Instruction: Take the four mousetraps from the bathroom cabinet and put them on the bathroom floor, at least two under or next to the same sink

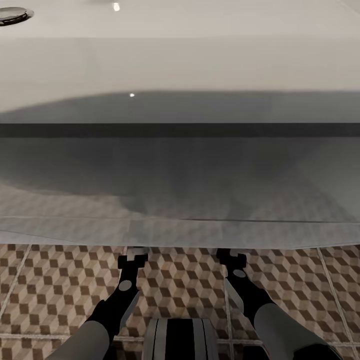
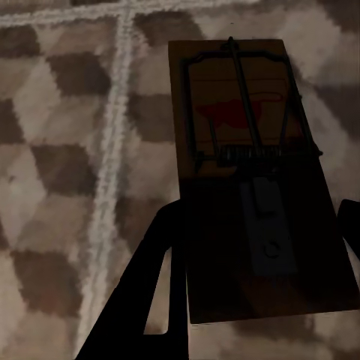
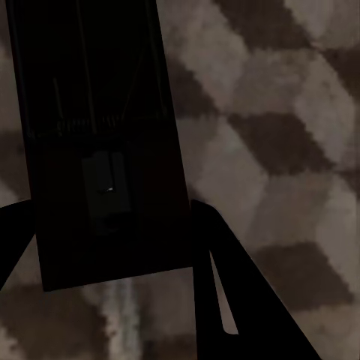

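I am leaning over a white sink point(image 1: 180, 65), its drain point(image 1: 14, 14) at the far left corner, and my two arms reach down under its glossy front edge toward the cube-patterned floor point(image 1: 55, 285).

My left gripper point(image 2: 259, 277) is closed on a mousetrap point(image 2: 240, 135): the dark fingers point(image 2: 161, 285) sit against both long edges of the board's near end. The trap's wire bar and red mark face the camera, and the tiles and a pale grout line lie close behind it. Whether the board touches the floor I cannot tell.

My right gripper point(image 3: 112, 255) likewise clamps a second trap point(image 3: 97, 142), very dark in shadow, one finger point(image 3: 225, 285) against each side of the board. Its spring coil is only faintly visible. Tiles lie behind it; contact with them is unclear.
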